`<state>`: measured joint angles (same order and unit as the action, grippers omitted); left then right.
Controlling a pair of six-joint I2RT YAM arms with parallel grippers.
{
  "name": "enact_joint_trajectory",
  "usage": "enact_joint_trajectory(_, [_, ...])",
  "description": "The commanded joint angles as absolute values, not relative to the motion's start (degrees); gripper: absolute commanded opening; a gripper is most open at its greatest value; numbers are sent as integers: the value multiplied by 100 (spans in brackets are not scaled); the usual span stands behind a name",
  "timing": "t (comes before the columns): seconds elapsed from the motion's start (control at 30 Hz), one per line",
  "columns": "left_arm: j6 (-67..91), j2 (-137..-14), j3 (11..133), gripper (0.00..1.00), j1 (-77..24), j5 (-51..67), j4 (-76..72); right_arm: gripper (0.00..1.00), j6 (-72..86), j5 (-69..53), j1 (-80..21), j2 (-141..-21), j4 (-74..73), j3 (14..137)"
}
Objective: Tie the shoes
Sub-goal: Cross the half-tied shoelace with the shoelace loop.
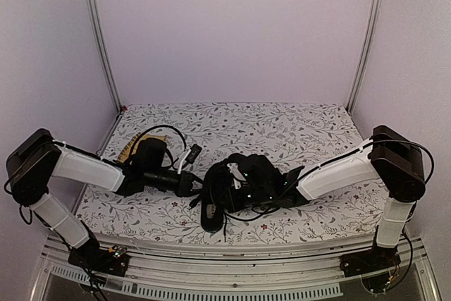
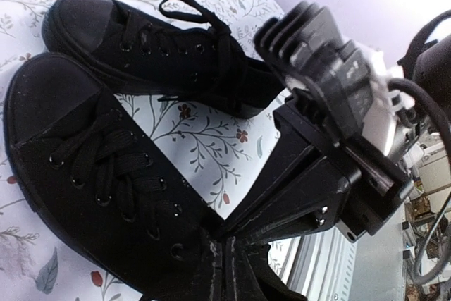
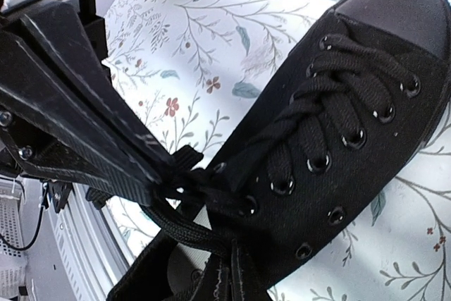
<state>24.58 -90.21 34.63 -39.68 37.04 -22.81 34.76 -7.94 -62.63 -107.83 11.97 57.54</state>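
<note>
Black canvas shoes (image 1: 236, 185) sit at the middle of the worktop (image 1: 310, 128), toward its front edge, and both arms reach in over them from either side. A floral cloth covers the worktop. In the left wrist view the pair point their toes the same way, with a strip of cloth showing between them.

The left fingers (image 2: 208, 276) are pressed together at the top eyelets of the nearer shoe (image 2: 91, 167), the one closer to that camera. In the right wrist view their tips pinch a bunch of lace (image 3: 189, 177) beside the shoe's collar.

The right fingers (image 3: 248, 283) are closed as well, with their tips just beside the left ones at the same shoe's opening. A strand of lace runs down toward them, and they grip it.

The other shoe (image 2: 162, 54) is laced, with a loose end looping over its collar. A yellow mat (image 1: 131, 147) lies at the back left, partly hidden behind the left arm.
</note>
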Motion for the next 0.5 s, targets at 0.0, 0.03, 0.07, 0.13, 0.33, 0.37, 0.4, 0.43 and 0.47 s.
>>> enact_joint_trajectory(0.0, [2895,-8788,3226,0,-4169,3397,-2970,2,3328,-1139,-6344,-10585,1039,5570])
enact_joint_trajectory(0.03, [2976,-8765,3165,0,-4200,3338,-3050,2,3332,-1176,-6357,-10568,1053,5546])
enact_joint_trajectory(0.07, [3056,-8725,3092,0,-4253,3258,-3144,2,3347,-1209,-6368,-10551,1073,5514])
enact_joint_trajectory(0.13, [3229,-8636,2933,0,-4376,3052,-3300,2,3379,-1230,-6400,-10505,1081,5464])
enact_joint_trajectory(0.33, [3469,-8371,2661,0,-4607,2449,-3346,2,3545,-1100,-6432,-10328,1125,5284])
enact_joint_trajectory(0.37, [3490,-8338,2630,0,-4612,2390,-3323,2,3565,-1078,-6430,-10302,1133,5277])
enact_joint_trajectory(0.4, [3529,-8302,2614,0,-4607,2339,-3296,2,3572,-1060,-6433,-10281,1134,5277])
enact_joint_trajectory(0.43, [3570,-8272,2603,0,-4610,2298,-3265,2,3583,-1054,-6432,-10255,1141,5277])
enact_joint_trajectory(0.47, [3634,-8249,2583,0,-4613,2248,-3246,2,3585,-1054,-6433,-10232,1150,5289])
